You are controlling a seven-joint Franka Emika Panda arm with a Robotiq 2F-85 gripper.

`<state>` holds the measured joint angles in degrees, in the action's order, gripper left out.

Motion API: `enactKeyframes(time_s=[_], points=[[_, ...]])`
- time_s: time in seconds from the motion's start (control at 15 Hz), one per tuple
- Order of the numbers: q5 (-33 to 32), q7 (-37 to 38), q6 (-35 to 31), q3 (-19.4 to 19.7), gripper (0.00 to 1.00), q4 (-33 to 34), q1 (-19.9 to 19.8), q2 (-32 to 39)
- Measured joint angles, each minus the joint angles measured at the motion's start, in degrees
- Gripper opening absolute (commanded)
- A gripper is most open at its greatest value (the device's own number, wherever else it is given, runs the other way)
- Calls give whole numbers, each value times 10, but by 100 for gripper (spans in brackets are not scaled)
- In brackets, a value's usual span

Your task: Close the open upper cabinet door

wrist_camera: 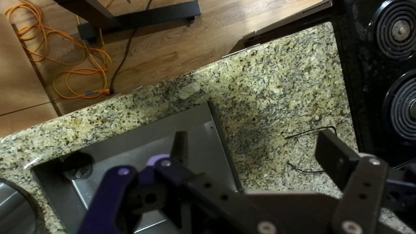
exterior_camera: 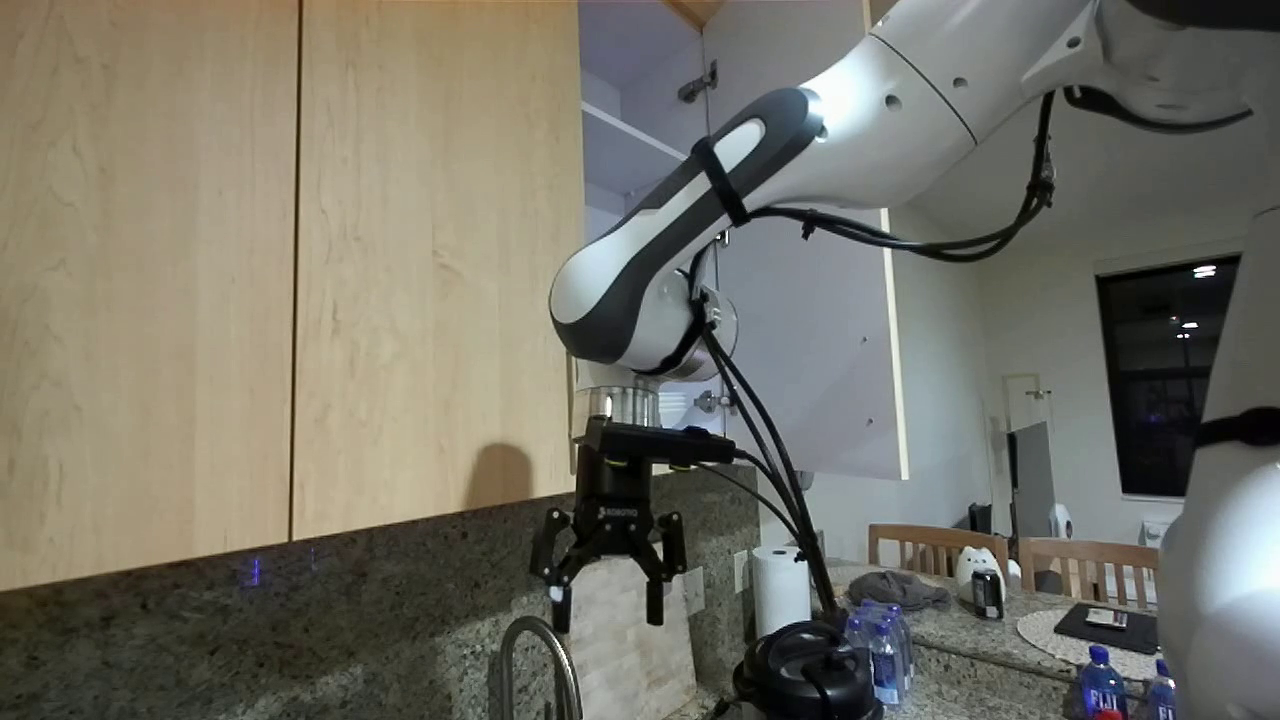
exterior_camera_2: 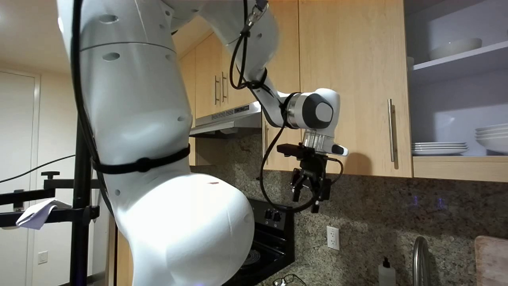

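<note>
Your gripper [exterior_camera: 608,606] hangs with its fingers [wrist_camera: 335,159] spread apart and nothing between them; in the wrist view they show above the sink [wrist_camera: 201,143] and the granite counter [wrist_camera: 269,97]. Behind it, in an exterior view, is a closed maple door [exterior_camera_2: 353,59], not the one you want; beside that gapes the open cabinet [exterior_camera_2: 446,105], plates [exterior_camera_2: 439,148] inside. Farther off is your target — the upper cabinet door [exterior_camera: 810,330], swung wide, its white inner face showing, well apart from your fingers. I'd judge you are at the approach, with no contact made yet. Next you likely need to carry the gripper around the door's free edge to the maple front, then push it toward the cabinet; drawing the fingers together first should give a firmer pusher. Mind the arm [exterior_camera: 870,130] — its links may sit in the door's swing; the clearance can't be told.
</note>
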<state>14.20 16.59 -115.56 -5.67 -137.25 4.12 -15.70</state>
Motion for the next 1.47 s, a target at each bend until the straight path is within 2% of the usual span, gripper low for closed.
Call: enactKeyframes(time_s=[0.47, 0.87, 1.47], points=[[-36, 0, -5, -7, 100, 6, 0, -17], [-39, 0, -23, -10, 100, 1, 0, -44], [-39, 1, -79, -8, 100, -59, -4, -120]])
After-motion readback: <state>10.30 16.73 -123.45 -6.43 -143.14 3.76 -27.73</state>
